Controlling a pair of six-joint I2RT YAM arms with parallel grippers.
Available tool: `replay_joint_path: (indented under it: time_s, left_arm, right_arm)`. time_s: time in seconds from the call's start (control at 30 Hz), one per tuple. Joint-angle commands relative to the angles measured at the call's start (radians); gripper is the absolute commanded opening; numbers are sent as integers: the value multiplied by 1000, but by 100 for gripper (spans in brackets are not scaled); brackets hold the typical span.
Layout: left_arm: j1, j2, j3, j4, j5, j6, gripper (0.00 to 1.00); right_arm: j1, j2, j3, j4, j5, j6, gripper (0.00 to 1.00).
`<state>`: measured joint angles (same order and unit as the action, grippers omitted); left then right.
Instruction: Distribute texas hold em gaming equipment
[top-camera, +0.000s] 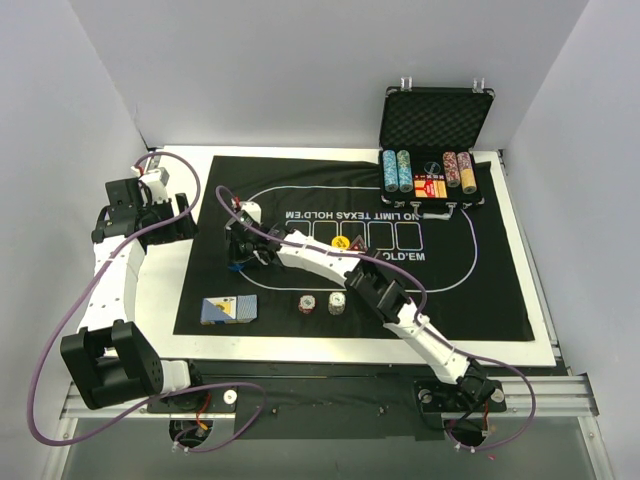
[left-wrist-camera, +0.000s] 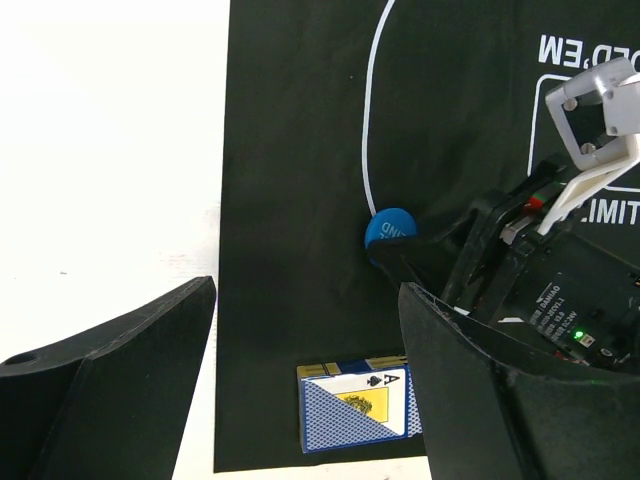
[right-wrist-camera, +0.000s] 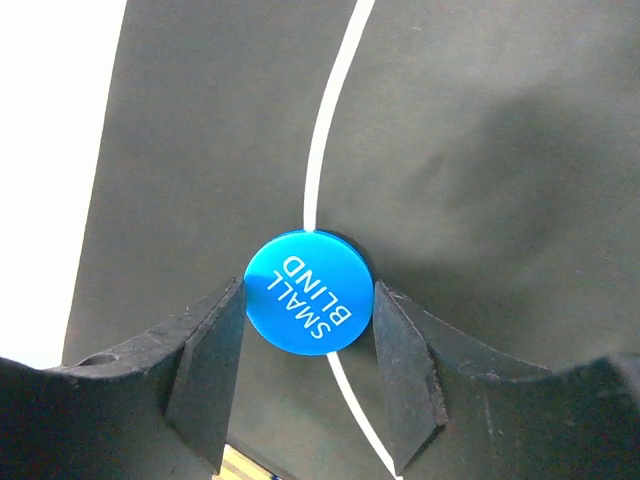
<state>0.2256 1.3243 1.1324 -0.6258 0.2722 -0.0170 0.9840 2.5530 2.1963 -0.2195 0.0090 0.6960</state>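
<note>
My right gripper (top-camera: 242, 252) (right-wrist-camera: 308, 296) is low over the left end of the black felt mat (top-camera: 300, 180). Its fingers touch both sides of a blue round button marked SMALL BLIND (right-wrist-camera: 308, 291), which sits on the mat's white oval line; the button also shows in the left wrist view (left-wrist-camera: 390, 228). My left gripper (top-camera: 178, 214) (left-wrist-camera: 305, 290) is open and empty above the mat's left edge. A blue-backed deck of cards with an ace on top (top-camera: 228, 310) (left-wrist-camera: 355, 405) lies at the mat's near left. Two short chip stacks (top-camera: 306, 303) (top-camera: 337, 302) stand near the middle front. A yellow button (top-camera: 340, 241) lies mid-mat.
The open black foam-lined case (top-camera: 435, 120) stands at the back right, with rows of chips (top-camera: 397, 170) (top-camera: 458, 171) in it. The right arm (top-camera: 330, 265) stretches across the mat. White table (left-wrist-camera: 100, 150) lies left of the mat; grey walls close the sides.
</note>
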Motion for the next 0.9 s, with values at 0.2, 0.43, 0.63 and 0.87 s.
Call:
replay_joint_path:
  time_s: [0.2, 0.43, 0.63, 0.87]
  left_arm:
    - [8, -20, 17, 8, 15, 12, 85]
    - [17, -13, 29, -8, 25, 9, 86]
    - [17, -22, 12, -9, 45, 12, 86]
    - [14, -22, -3, -18, 64, 12, 86]
  right_arm:
    - [-4, -63, -69, 58, -75, -23, 71]
    - [-94, -313, -323, 60, 20, -68, 73]
    - [-211, -519, -559, -53, 192, -148, 76]
    - [-278, -583, -694, -113, 296, -208, 84]
